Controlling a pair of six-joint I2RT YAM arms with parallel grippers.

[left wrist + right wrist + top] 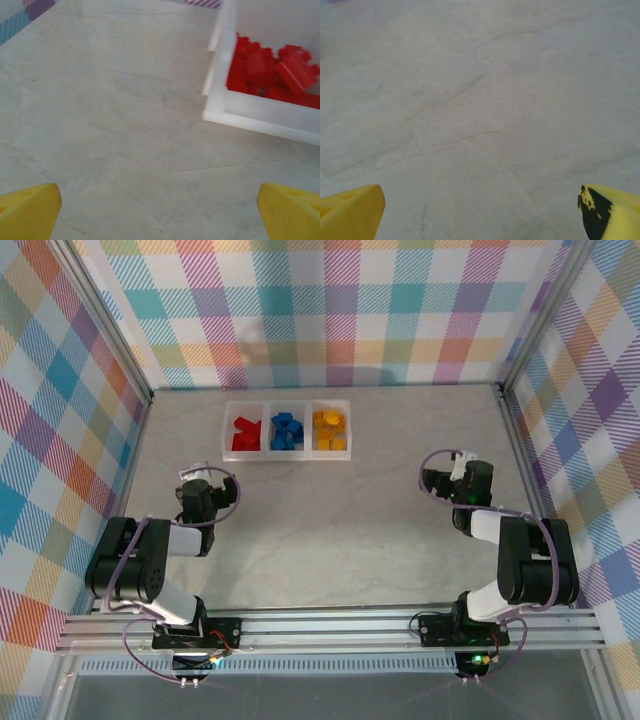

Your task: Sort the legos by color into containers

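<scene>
The containers (286, 457) are a whitish three-compartment tray at the back of the table. Red legos (245, 433) lie in its left compartment, blue legos (287, 430) in the middle one, yellow-orange legos (331, 429) in the right one. In the left wrist view the tray's near wall (260, 112) and the red legos (272, 72) show at upper right. My left gripper (159, 212) is open over bare table, short of the tray's left corner. My right gripper (481, 212) is open over bare table, well right of the tray. Nothing sits between either pair of yellow fingertips (30, 210).
Plaid walls with metal posts (505, 390) close in the marble-patterned table (340, 530) on three sides. The arm bases are bolted to a rail (330, 625) along the near edge. The left arm (150, 560) and right arm (520, 560) reach forward over the table.
</scene>
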